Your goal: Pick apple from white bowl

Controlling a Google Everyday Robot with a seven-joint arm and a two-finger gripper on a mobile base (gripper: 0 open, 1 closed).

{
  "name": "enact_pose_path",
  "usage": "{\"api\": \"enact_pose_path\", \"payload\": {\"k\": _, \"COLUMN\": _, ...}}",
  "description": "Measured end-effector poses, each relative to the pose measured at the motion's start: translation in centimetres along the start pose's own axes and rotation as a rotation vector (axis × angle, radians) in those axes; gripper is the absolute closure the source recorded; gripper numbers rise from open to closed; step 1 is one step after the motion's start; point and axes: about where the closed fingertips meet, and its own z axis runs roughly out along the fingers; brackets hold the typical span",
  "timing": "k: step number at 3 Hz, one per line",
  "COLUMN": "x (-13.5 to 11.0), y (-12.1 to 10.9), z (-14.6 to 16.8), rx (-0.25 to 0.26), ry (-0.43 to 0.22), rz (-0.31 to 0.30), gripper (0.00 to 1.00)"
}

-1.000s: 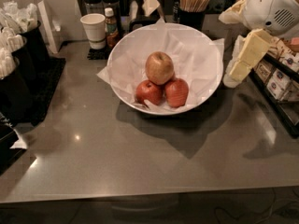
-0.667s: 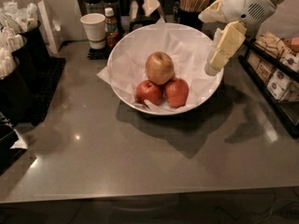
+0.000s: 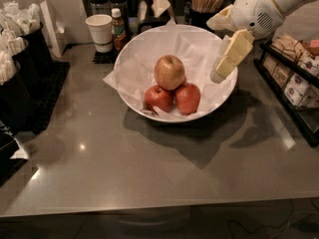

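Left of the blocky pale-yellow gripper, which is fully open, the round paper-lined white bowl holds one yellowish apple and two red apples.

Pincer hangs at the right rim of the white bowl and covers a bit of that rim; the arm is cut off at the top-right corner. The apple hides the upper inner parts of the left red apple and right red apple, and the crumpled paper hides the bowl's inside. The desk runs past both side edges, the rack is clipped at the right, and the bottle label is too small to read.
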Motion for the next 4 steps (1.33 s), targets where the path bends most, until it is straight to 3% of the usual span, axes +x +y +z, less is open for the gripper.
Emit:
{"api": "enact_pose_path", "payload": {"k": 1, "x": -0.9, "y": -0.2, "z": 4.1, "rx": -0.114, "ry": -0.075, "rz": 0.024, "gripper": 0.00}}
{"api": "enact_pose_path", "payload": {"k": 2, "x": -1.4, "y": -0.6, "z": 6.8, "rx": -0.193, "ry": -0.127, "rz": 0.043, "gripper": 0.00}}
{"api": "enact_pose_path", "payload": {"k": 4, "x": -1.3, "y": -1.0, "z": 8.9, "rx": -0.252, "ry": -0.208, "rz": 0.101, "gripper": 0.00}}
